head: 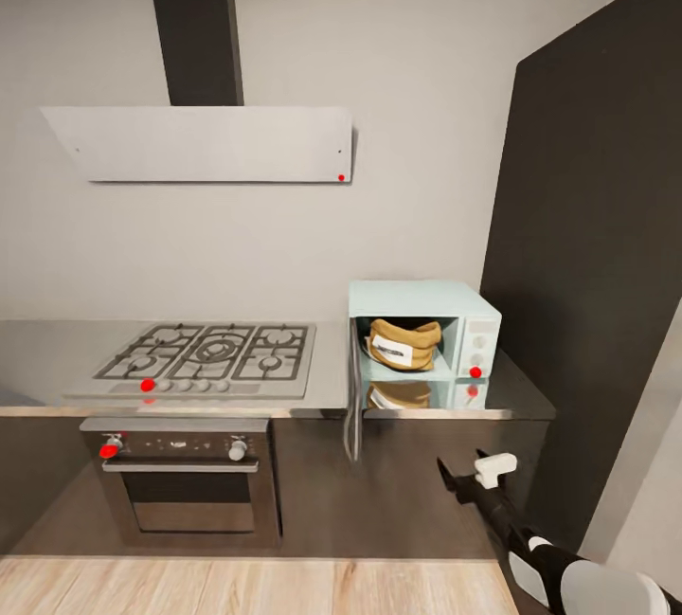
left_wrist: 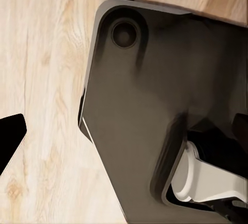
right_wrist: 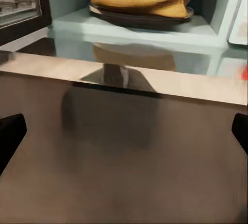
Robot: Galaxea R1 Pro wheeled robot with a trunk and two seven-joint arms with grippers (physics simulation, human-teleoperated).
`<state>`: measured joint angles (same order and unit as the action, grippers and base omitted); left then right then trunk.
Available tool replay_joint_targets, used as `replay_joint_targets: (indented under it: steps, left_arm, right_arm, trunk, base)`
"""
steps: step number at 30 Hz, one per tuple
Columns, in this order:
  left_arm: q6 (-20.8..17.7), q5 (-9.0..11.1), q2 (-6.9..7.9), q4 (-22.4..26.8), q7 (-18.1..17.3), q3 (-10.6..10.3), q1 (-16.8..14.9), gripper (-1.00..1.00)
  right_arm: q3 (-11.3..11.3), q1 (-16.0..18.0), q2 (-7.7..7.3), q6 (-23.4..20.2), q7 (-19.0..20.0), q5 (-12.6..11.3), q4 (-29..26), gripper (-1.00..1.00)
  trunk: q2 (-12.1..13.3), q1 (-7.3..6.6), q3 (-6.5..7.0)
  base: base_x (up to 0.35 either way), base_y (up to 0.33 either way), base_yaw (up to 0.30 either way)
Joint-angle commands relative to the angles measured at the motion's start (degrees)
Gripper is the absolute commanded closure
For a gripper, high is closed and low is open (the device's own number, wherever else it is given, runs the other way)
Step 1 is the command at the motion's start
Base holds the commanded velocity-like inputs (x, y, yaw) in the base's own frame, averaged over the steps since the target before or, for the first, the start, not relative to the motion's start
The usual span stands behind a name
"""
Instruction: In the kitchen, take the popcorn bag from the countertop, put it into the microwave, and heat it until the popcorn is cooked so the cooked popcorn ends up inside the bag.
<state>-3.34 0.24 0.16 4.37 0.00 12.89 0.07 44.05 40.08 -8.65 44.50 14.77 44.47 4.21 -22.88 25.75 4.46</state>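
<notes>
Looking down from our head, we see our right gripper (head: 466,473) nearest, low in front of the dark cabinet fronts, its jaws spread apart with nothing between them. In the right wrist view the two fingertips (right_wrist: 11,133) sit far apart at the frame edges. Our left gripper's two fingertips show far apart at the frame edges, over the wood floor (left_wrist: 46,79) and our dark base (left_wrist: 155,105); its jaws stand open.

Beyond, on the countertop (head: 516,397), stands the microwave (head: 424,329), door (head: 354,397) swung open. The bag (head: 403,344) sits inside on the dark turntable (right_wrist: 139,19): tan-brown paper, slumped, rim rolled, white label facing out. Its reflection shows in the glossy slab below.

Left of it lie the hob (head: 208,354), the oven (head: 182,478) beneath, and the hood (head: 204,143) on the wall.
</notes>
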Motion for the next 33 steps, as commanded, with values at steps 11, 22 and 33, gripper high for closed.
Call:
replay_joint_targets:
  steps: [11, 22, 33]
  left_arm:
    - [-0.4, 0.0, -0.16, 0.1, 0.0, 0.3, 0.0, -1.00]
    - [-0.4, 0.0, -0.30, 0.1, 0.0, 0.2, 0.0, -1.00]
    - [-0.4, 0.0, -0.49, 0.1, 0.0, 0.2, 0.0, -1.00]
  right_arm:
    - [0.4, 0.0, 1.08, 5.0, -0.3, -0.3, 0.2, -1.00]
    - [0.7, 0.0, 1.01, 5.2, -3.4, -0.4, 0.1, -1.00]
    - [1.9, 0.1, 1.36, 4.8, -3.4, -0.5, -0.2, -1.00]
  trunk:
    - [0.0, 0.03, -0.02]
    - [0.0, 0.03, -0.02]
    - [0.0, 0.03, -0.02]
  base:
    - [0.156, 0.007, 0.000]
    - [0.132, 0.000, 0.000]
    - [0.127, 0.000, 0.000]
